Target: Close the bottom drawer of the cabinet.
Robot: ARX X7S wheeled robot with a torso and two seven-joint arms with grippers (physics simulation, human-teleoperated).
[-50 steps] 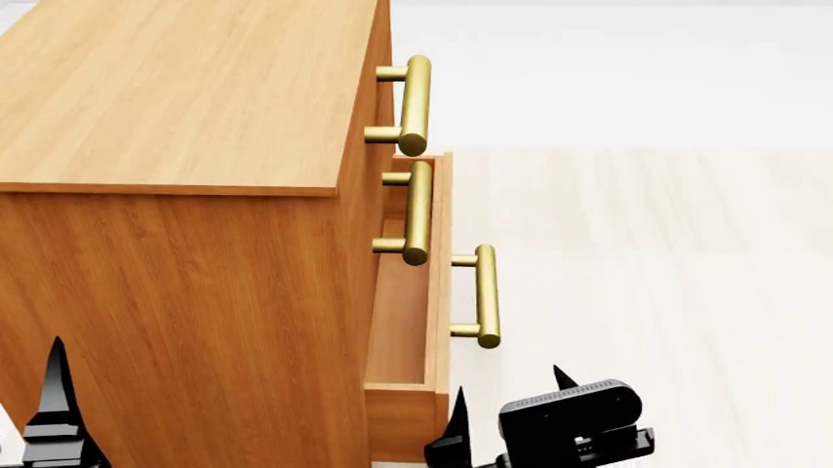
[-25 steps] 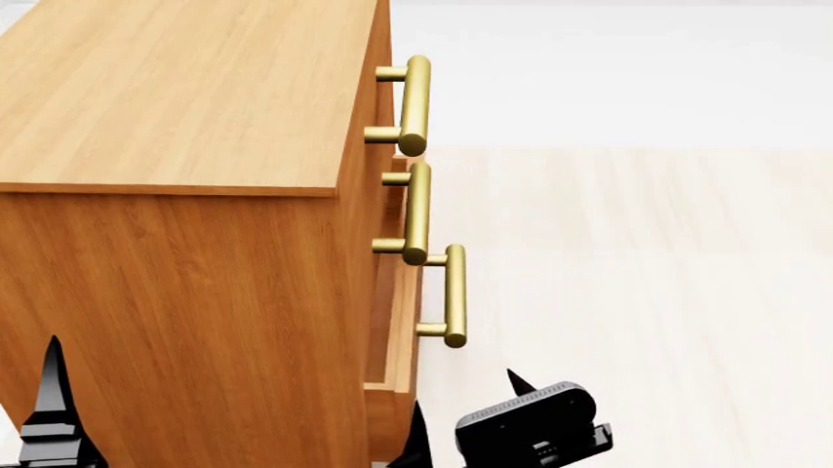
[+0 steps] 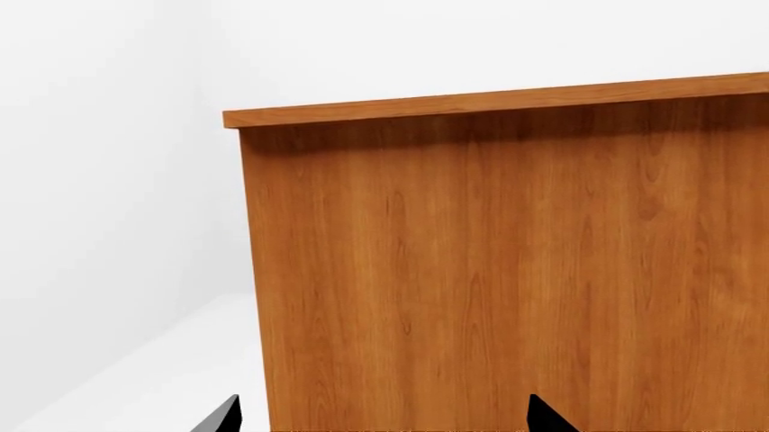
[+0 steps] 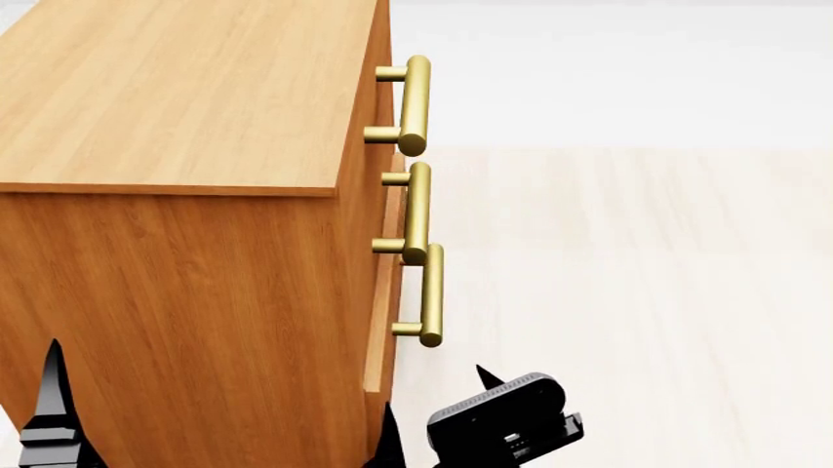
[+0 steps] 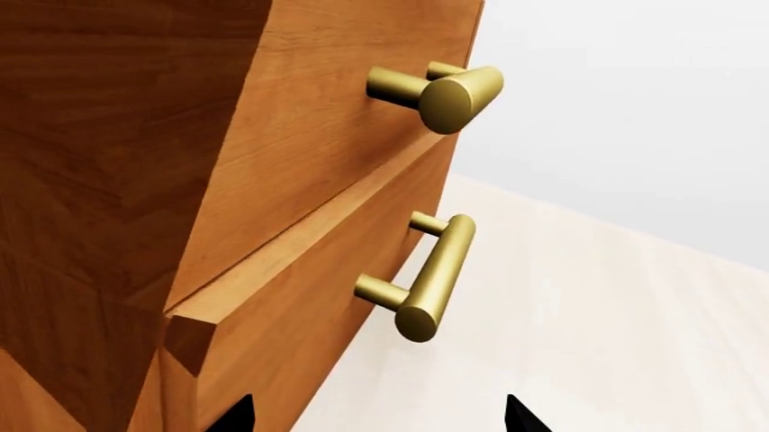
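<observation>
Right gripper (image 4: pixel 434 414) fingers apart, shifted toward cabinet (image 4: pixel 170 127), bottom drawer (image 4: pixel 381 331) pushed nearly shut

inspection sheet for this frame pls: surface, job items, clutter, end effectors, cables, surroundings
Surface: pale wood-look floor, bare where visible.
Job's things: cabinet upright; bottom drawer nearly shut, its front still proud of the cabinet face by a small step, seen in the right wrist view. Its brass handle sits just outside the two upper handles.
Clutter: nothing seen.
End effectors: left end effector faces the cabinet's side panel, fingertips apart, holding nothing. Right end effector sits low by the drawer front, fingertips apart, holding nothing; contact cannot be judged.
Cables: nothing seen.
Surroundings: plain white walls.
</observation>
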